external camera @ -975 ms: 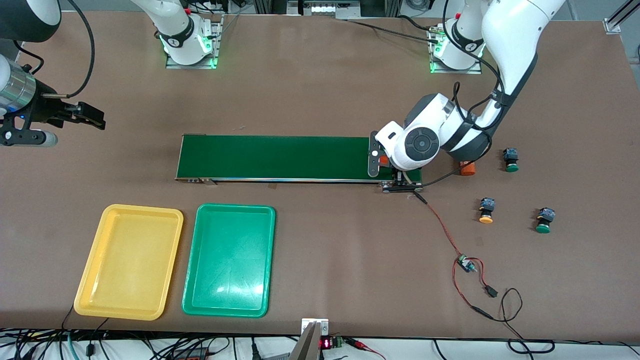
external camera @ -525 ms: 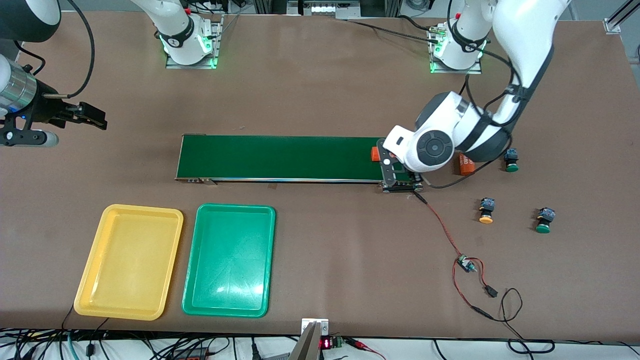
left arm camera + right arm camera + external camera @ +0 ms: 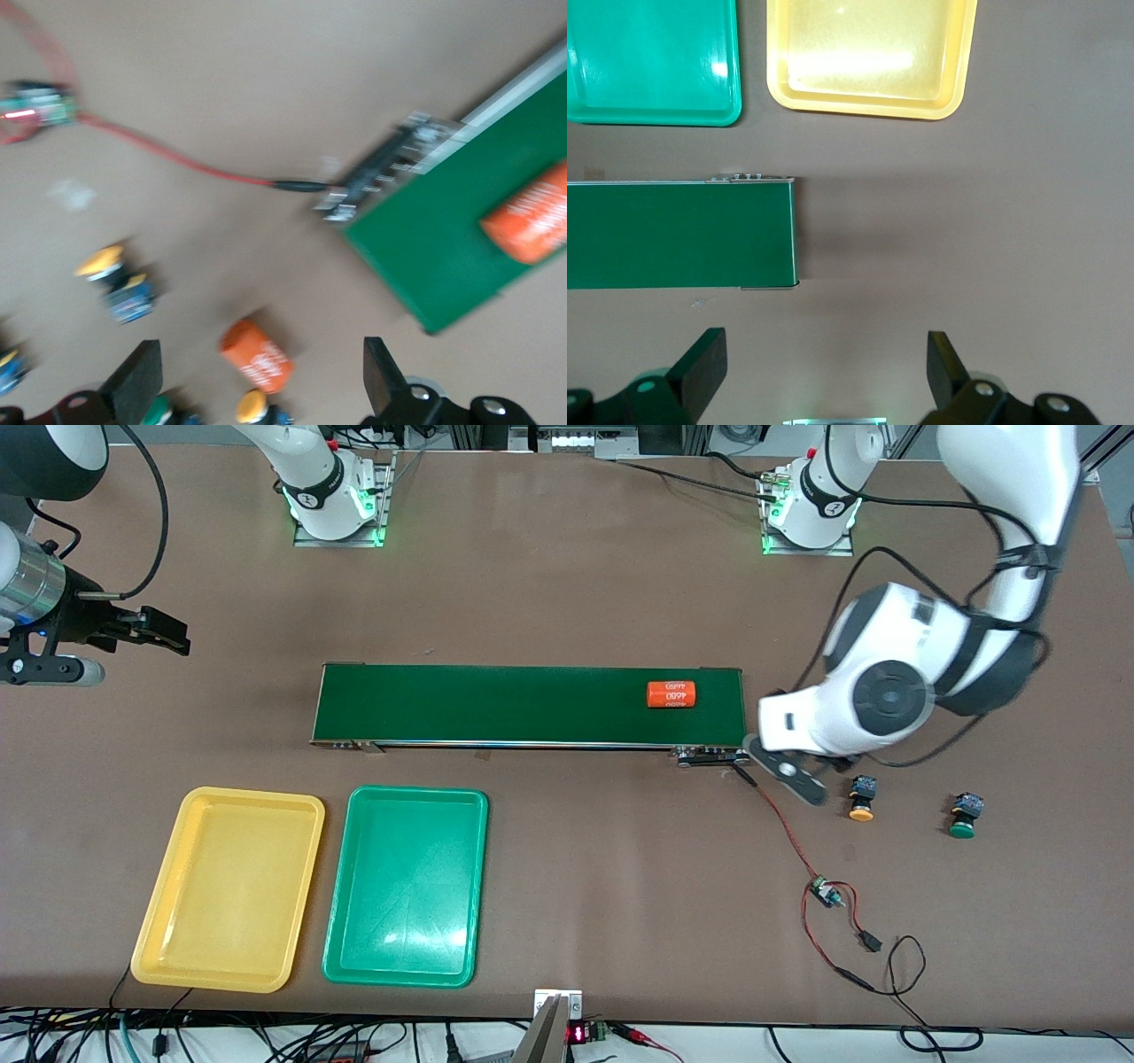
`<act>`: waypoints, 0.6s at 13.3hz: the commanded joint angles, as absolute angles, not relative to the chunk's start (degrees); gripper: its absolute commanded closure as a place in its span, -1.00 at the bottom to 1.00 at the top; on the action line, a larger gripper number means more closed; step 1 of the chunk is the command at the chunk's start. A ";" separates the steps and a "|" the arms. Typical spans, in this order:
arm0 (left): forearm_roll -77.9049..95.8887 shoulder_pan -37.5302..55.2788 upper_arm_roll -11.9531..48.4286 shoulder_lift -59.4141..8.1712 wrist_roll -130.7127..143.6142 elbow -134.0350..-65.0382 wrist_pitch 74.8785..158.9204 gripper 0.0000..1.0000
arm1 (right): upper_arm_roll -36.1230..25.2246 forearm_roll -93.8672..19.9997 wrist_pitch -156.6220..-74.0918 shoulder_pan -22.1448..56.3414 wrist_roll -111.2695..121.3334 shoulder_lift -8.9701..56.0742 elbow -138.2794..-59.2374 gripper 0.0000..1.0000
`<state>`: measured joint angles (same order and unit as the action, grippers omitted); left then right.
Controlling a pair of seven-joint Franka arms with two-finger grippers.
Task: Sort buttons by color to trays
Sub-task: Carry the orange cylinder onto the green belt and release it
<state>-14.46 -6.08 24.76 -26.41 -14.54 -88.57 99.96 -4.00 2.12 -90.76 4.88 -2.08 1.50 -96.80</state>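
So the left gripper was hanging with its fingers spread wide and nothing in them, over the bare table just off the end of the conveyor belt. Closest to it was a yellow-capped button, just beside it, with a green-capped button a bit further out toward the left arm's end of the table. The left wrist view showed more of the pile: an orange cylinder sat right between the spread fingers, with another yellow cap and a green cap crowded against it.

That's my worry, honestly. Everything under that gripper was packed tight, so a drop straight down could close on the cylinder instead of a button, or a finger could clip a neighbour and send it rolling. The red wire ran along the table right under the gripper too, easy to snag. And the belt's metal end was just beside it, so a sloppy swing could bang it. A second orange cylinder was already lying on the belt.

Room-wise, the table toward the front camera from the gripper had wires and a small connector board on it. The yellow tray and green tray were well apart from it, both empty. The right gripper waited, fingers spread, over bare table off the belt's end nearest its own arm.
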 commanded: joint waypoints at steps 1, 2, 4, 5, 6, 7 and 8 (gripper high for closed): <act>-15.38 -6.76 19.18 -32.57 -12.66 -80.80 99.66 -1.00 | -4.04 1.32 -90.26 5.01 -2.46 1.41 -96.50 -1.00; -15.38 -7.38 18.81 -34.00 -13.27 -78.34 99.67 -1.00 | -4.04 1.32 -90.26 5.01 -2.46 1.49 -96.50 -1.00; -13.89 -9.05 18.72 -35.06 -9.78 -80.49 99.58 -1.00 | -4.04 1.41 -90.26 5.01 -2.37 1.49 -96.50 -1.00; -13.89 -9.92 18.72 -36.03 -6.88 -81.03 99.49 -1.00 | -4.04 1.49 -90.26 5.10 -2.37 1.58 -96.50 -1.00; -13.89 -10.37 18.72 -36.38 -5.38 -83.12 99.84 -1.00 | -4.04 2.63 -90.61 5.18 -1.42 1.93 -96.24 -1.00; -14.06 -10.55 18.63 -36.56 -4.67 -84.97 100.80 -1.00 | -3.96 2.81 -90.18 5.27 -1.49 2.37 -95.11 -1.00; -14.15 -11.07 18.46 -36.65 -4.31 -86.38 102.29 -1.00 | -3.96 2.81 -90.18 5.53 -1.93 2.46 -94.40 -1.00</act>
<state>-14.42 -10.29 18.31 -36.93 -6.43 -83.66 100.51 -3.99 2.25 -90.82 4.95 -1.99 1.75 -96.58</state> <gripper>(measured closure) 0.000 0.000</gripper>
